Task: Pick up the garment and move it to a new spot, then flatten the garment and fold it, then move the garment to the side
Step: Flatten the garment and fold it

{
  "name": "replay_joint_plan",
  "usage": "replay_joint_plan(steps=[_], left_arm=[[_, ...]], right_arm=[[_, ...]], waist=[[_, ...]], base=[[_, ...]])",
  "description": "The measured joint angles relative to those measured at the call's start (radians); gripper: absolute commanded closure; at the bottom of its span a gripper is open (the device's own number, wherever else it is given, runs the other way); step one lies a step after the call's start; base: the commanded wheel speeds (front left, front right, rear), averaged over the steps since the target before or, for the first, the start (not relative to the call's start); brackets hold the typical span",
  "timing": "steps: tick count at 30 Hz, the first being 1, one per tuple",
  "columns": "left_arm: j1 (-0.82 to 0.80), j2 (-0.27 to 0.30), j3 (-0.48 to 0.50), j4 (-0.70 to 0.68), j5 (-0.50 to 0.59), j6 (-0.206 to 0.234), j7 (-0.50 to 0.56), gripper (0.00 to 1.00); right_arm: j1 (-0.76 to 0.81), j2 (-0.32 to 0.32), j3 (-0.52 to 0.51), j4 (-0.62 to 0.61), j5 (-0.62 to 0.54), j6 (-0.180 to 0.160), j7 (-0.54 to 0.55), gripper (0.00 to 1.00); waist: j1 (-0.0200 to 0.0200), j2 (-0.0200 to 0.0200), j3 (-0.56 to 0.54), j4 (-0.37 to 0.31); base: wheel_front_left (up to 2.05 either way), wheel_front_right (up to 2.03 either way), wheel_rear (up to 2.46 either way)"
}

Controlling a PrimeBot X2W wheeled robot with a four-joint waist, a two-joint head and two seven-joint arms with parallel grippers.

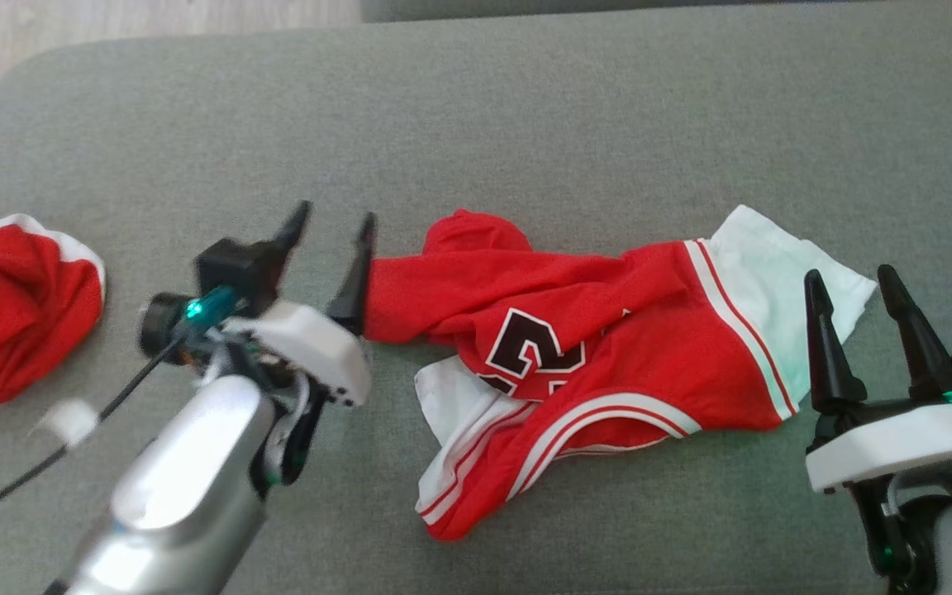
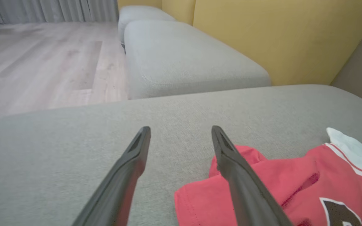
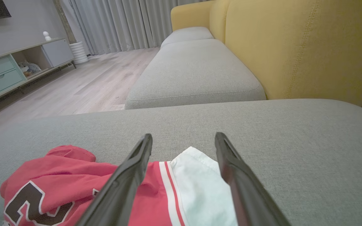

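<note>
OK, status. Garment (image 1: pixel 608 330): a red jersey with white trim and a dark number, lying crumpled in the middle of the grey seat cushion (image 1: pixel 525 124), not flat. A red end points to the robot's left, a white panel sticks out on the right, and a striped red-and-white fold lies toward the near edge.

Left hand (image 1: pixel 336 211): fingers spread wide, nothing between them. It sits at the garment's left end. In the head view the finger nearer the garment lines up with the red hem; whether it is touching or just above, can't tell. In the left wrist view that finger crosses over the red cloth and the other finger is over bare cushion. So the gap between the fingers is over cushion just beside the hem, not over the fabric.

Right hand (image 1: pixel 848 274): also wide open and empty. It is at the garment's right end, on the near side of the white panel. In the right wrist view the white corner lies between the two fingers, and the red-and-white stripes run beside the left-side finger. Contact with the cloth: can't tell.

One hand per end, fingers pointing away from the robot.

Also there: a second red cloth (image 1: pixel 13 306) with white edging, bunched at the cushion's far left, well apart from the garment. A yellow backrest (image 3: pixel 294 47) stands behind the cushion.
</note>
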Motion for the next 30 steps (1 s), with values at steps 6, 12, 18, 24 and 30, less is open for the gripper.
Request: replay_joint_plan(steps=[6,12,18,24,30], left_arm=[[-0.04,-0.053,-0.045,0.166,-0.037,-0.064,0.09,0.0],[-0.057,-0.078,-0.081,0.298,-0.052,-0.104,0.156,0.0],[-0.1,-0.104,-0.09,0.378,-0.055,-0.12,0.156,0.0],[-0.142,-0.13,-0.094,0.443,-0.061,-0.147,0.164,0.78],[-0.154,-0.136,-0.1,0.471,-0.058,-0.155,0.131,1.0]], right_arm=[[-0.011,0.0,0.006,0.003,0.0,0.0,0.0,0.0],[-0.016,0.0,-0.003,0.003,0.0,0.0,0.0,0.0],[-0.016,0.0,-0.001,0.005,0.0,0.0,0.0,0.0],[-0.017,0.0,0.004,0.014,0.001,0.0,0.002,0.0],[-0.017,0.0,-0.034,0.056,-0.008,0.0,0.005,0.0]], waist=[[0.0,0.0,0.023,-0.019],[0.0,0.0,0.036,-0.028],[0.0,0.0,0.043,-0.025],[0.0,0.0,0.05,-0.03],[0.0,0.0,0.05,-0.03]], base=[[0.0,0.0,0.0],[0.0,0.0,0.0],[0.0,0.0,0.0],[0.0,0.0,0.0],[0.0,0.0,0.0]])
